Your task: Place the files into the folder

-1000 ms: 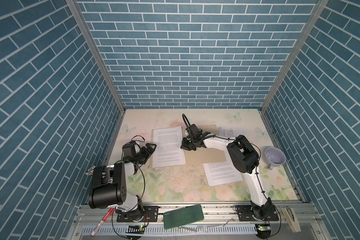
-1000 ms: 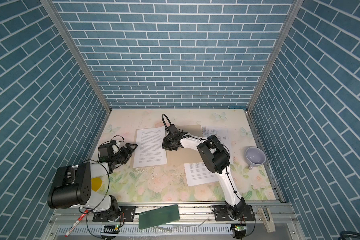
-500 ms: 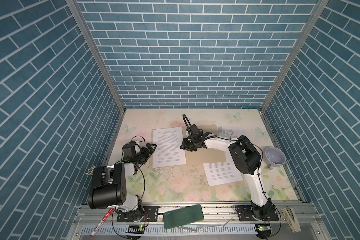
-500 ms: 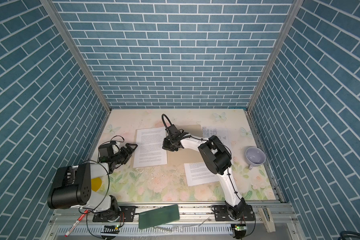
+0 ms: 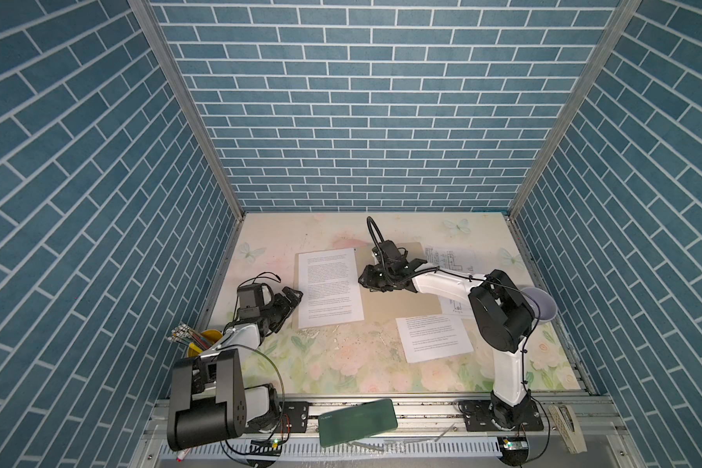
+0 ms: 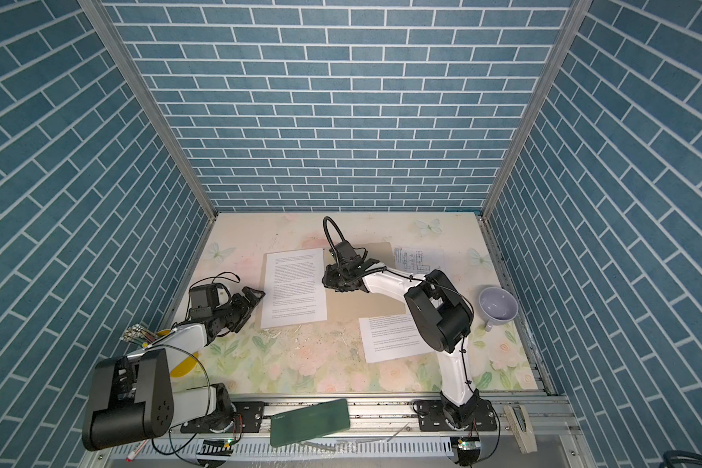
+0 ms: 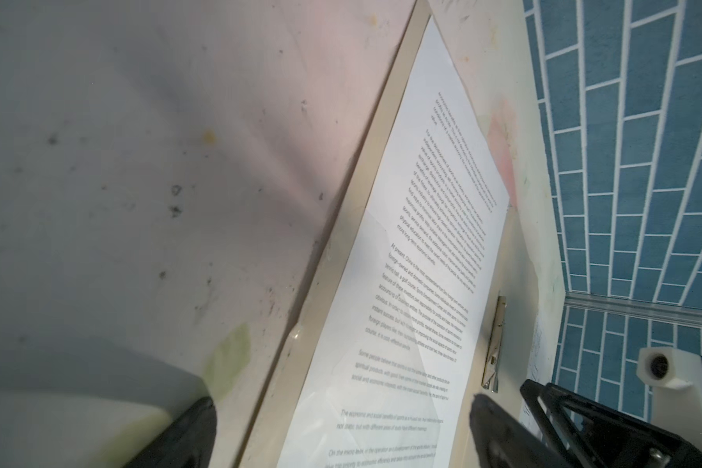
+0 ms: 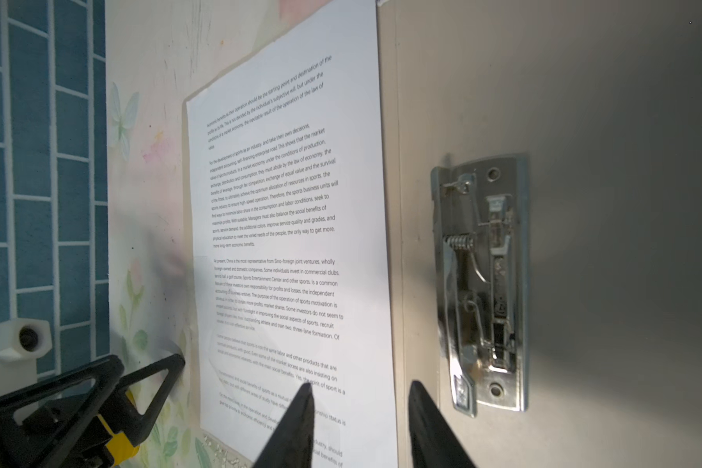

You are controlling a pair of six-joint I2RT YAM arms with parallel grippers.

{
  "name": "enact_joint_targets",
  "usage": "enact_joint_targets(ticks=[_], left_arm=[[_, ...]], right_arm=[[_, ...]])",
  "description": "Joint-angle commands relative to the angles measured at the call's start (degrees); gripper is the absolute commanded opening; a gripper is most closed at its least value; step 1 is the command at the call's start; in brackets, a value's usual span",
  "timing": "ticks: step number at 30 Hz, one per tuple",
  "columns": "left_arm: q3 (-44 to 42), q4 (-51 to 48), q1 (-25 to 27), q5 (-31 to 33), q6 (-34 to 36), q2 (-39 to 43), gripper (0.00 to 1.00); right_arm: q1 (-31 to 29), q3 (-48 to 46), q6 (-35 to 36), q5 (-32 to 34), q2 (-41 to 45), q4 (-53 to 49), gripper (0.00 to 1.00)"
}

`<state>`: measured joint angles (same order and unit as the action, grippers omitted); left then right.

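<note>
The folder (image 5: 398,304) lay open mid-bench, with one text sheet (image 5: 329,289) flat on its left flap, long axis running front to back. My right jaws hung released and empty over the spine, beside the metal clip (image 8: 483,283). The left jaws stood wide open and empty at that flap's left edge. From the right jaws, the second text sheet (image 5: 432,338) lay toward the bench's front edge, against the folder's near edge. The diagram sheet (image 5: 452,257) lay toward the right edge, partly hidden behind the right arm (image 5: 442,283), which I judged nearer to both. Both sheets were white, thin and flat.
</note>
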<state>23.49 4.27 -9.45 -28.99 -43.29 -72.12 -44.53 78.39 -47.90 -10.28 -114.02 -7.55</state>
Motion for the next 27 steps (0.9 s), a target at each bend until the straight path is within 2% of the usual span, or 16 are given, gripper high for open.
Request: enact_joint_targets(ticks=[1,7,13,19,27], left_arm=[[1.41,-8.25,1.59,3.83,1.19,1.17,0.97],[3.28,-9.52,5.41,6.74,0.51,1.84,0.92],[7.33,-10.95,10.74,10.75,0.52,0.98,0.87],[12.49,-9.92,16.10,12.46,0.83,-3.52,0.75],[22.06,-7.23,23.25,12.24,1.98,-14.50,0.54]], right_arm=[[1.41,-3.42,1.14,1.22,2.37,3.42,0.39],[3.11,-6.89,1.14,0.27,3.84,5.83,0.34],[4.88,-10.38,0.63,-2.06,4.15,8.75,0.24],[5.49,-13.19,0.53,-5.22,3.59,13.25,0.23],[6.18,-16.63,-1.54,-7.55,2.76,19.69,0.25]])
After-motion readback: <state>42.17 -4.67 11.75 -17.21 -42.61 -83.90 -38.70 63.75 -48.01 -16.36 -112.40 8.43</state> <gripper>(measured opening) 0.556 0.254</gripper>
